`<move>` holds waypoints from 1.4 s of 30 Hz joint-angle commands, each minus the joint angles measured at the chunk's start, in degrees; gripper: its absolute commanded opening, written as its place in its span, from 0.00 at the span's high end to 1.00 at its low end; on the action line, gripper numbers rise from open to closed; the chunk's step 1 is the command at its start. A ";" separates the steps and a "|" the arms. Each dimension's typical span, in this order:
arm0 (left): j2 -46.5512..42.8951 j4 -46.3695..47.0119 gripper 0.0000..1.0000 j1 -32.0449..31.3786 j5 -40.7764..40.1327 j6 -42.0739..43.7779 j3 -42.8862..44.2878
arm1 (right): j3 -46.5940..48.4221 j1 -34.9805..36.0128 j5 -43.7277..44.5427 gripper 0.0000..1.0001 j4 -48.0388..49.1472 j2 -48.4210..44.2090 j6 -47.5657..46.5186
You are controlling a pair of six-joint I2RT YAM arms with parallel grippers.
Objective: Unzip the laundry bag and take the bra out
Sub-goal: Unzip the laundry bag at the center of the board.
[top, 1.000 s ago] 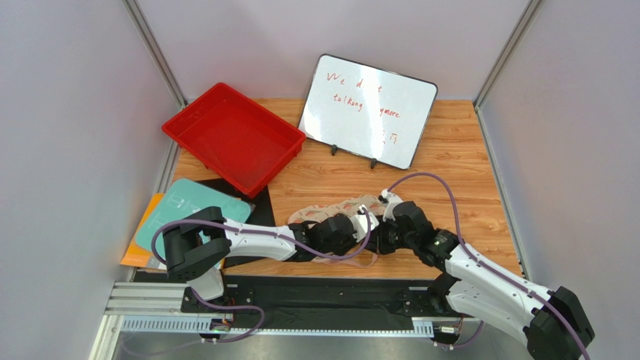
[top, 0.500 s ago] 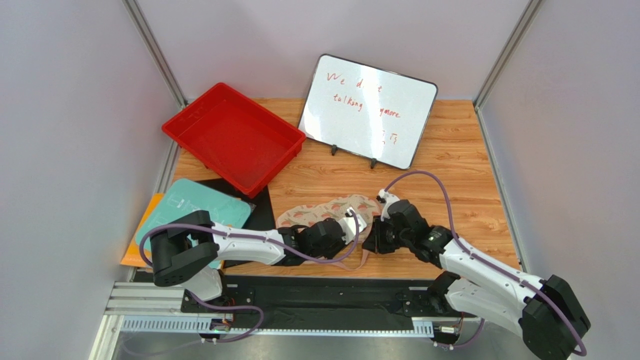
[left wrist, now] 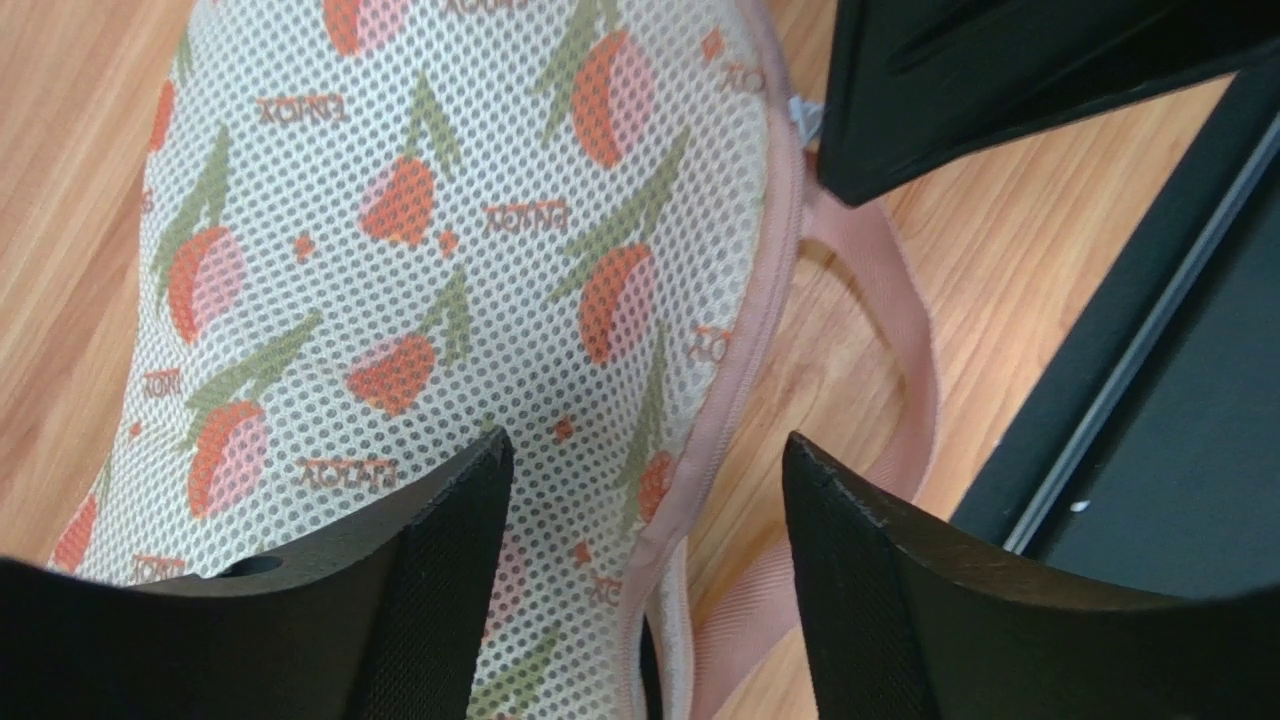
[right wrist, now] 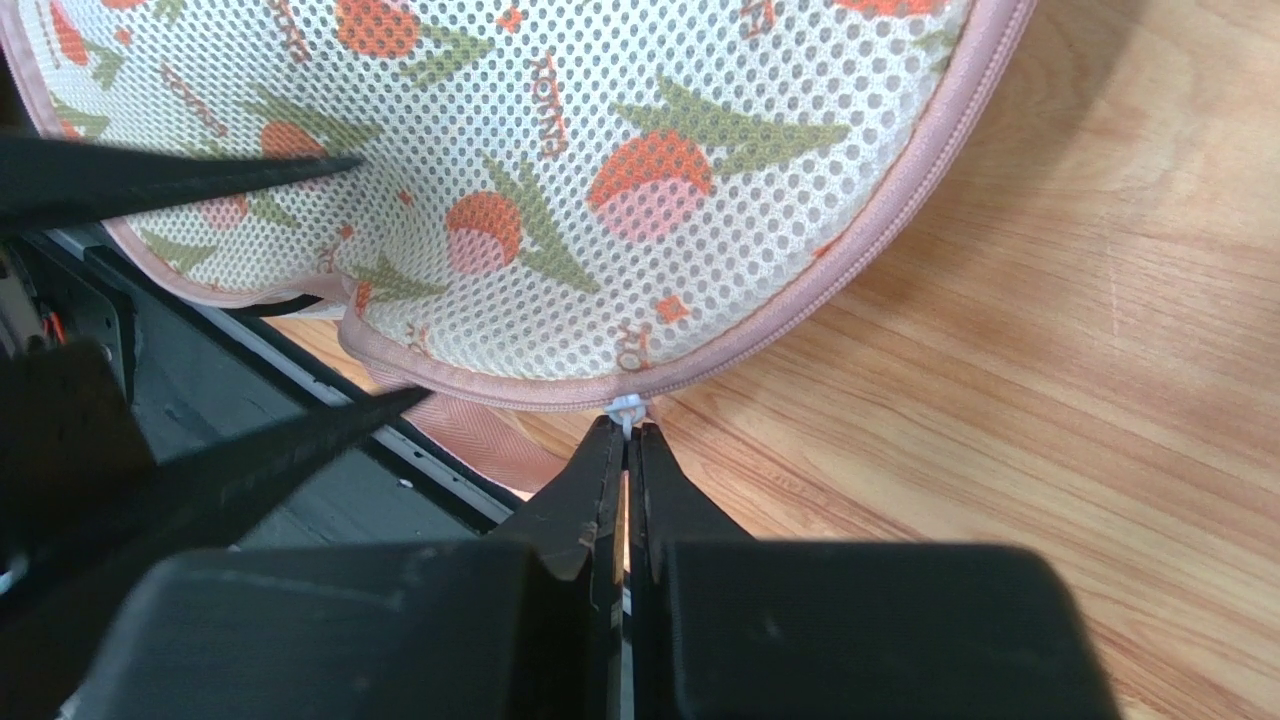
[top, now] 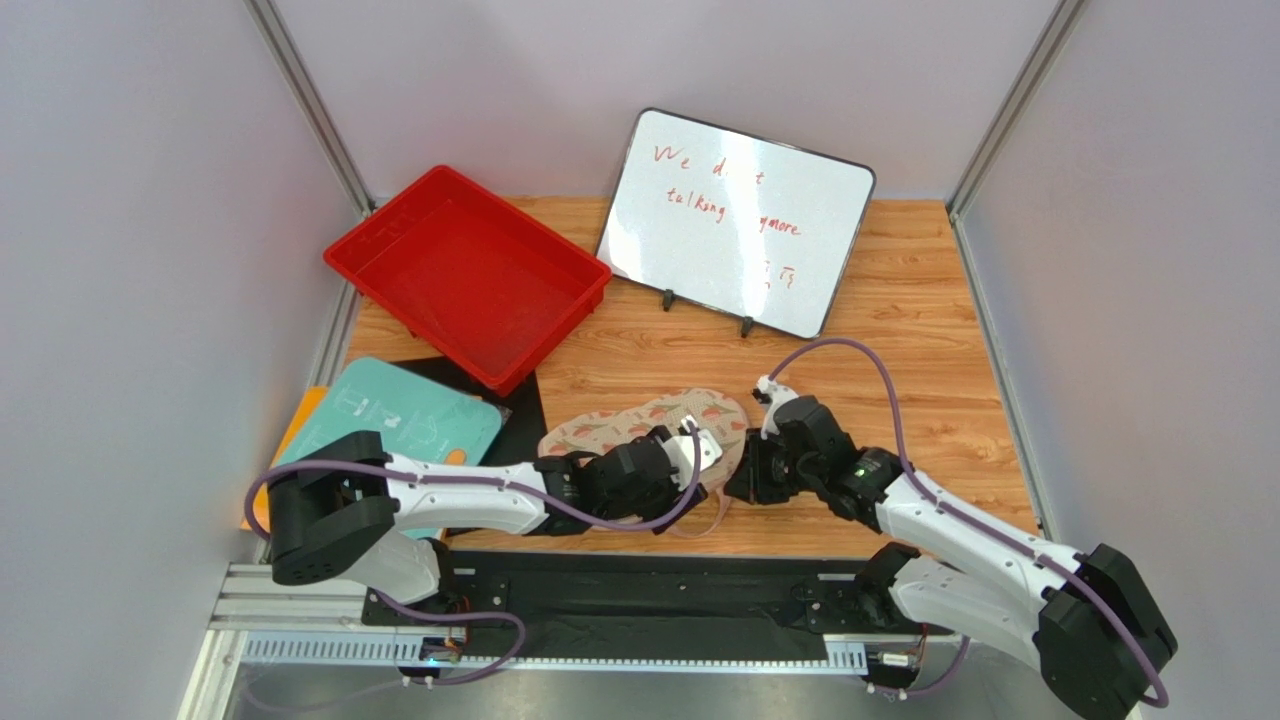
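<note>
The laundry bag (top: 639,423), cream mesh with a red and green print and pink zipper edging, lies flat on the wood table between the two arms. My left gripper (left wrist: 646,440) is open, its fingers (left wrist: 436,570) straddling the bag's near pink edge, one over the mesh and one over the pink loop (left wrist: 902,345). My right gripper (right wrist: 627,428) is shut on the small white zipper pull (right wrist: 627,405) at the bag's edge (right wrist: 842,285). From above, the left gripper (top: 691,458) and right gripper (top: 747,468) meet at the bag's near right end. The bra is hidden.
A red tray (top: 466,278) sits at the back left and a whiteboard (top: 736,218) stands at the back centre. A teal board (top: 398,413) on black and orange sheets lies at the left. A black rail (top: 631,588) runs along the near edge.
My left gripper has opened and let go of the bag's edge. Both arms and the bag have shifted a little to the left. The right gripper stays shut.
</note>
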 commanded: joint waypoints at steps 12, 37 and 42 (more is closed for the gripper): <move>5.27 2.68 0.23 -2.69 1.91 5.21 9.26 | 1.26 -0.28 -4.70 1.00 3.05 -2.20 0.93; 10.04 3.21 1.00 -2.69 -5.83 1.34 9.27 | 0.74 -0.37 -2.95 1.00 -0.47 -5.81 0.84; 7.05 4.79 1.00 -2.69 -4.51 1.78 5.67 | 0.65 -0.54 -1.63 1.00 -0.20 -5.28 0.14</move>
